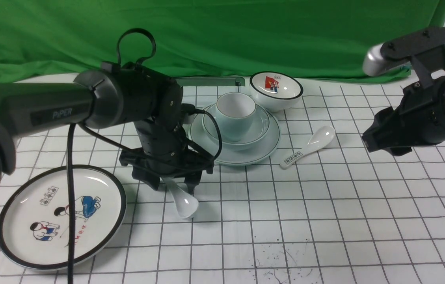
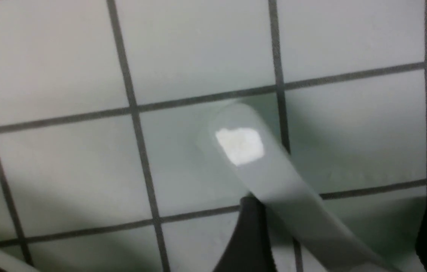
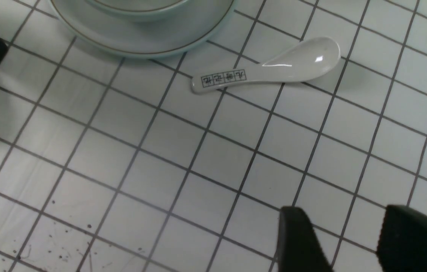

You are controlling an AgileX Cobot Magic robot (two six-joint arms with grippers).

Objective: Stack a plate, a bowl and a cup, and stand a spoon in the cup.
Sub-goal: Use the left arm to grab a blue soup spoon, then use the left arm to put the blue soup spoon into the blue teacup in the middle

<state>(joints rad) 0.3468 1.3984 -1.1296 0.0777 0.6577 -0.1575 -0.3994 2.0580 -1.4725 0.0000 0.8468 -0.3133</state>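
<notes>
The pale blue-green cup (image 1: 235,116) stands in the bowl (image 1: 259,128), which sits on the plate (image 1: 261,152) at the middle back. Just in front and to the left, the plain white spoon (image 1: 185,203) lies on the checked cloth. My left gripper (image 1: 173,185) is down over the spoon's handle, open. In the left wrist view the spoon (image 2: 274,177) runs slantwise between the fingers (image 2: 251,234), close to one and well apart from the other. My right gripper (image 1: 384,146) hangs open and empty at the right, above the cloth.
A white spoon with a printed handle (image 1: 309,146) lies right of the stack, also seen in the right wrist view as the printed spoon (image 3: 270,70). A black-rimmed plate with cartoon children (image 1: 60,215) is at the front left. A black-rimmed bowl with a red picture (image 1: 276,90) stands behind the stack.
</notes>
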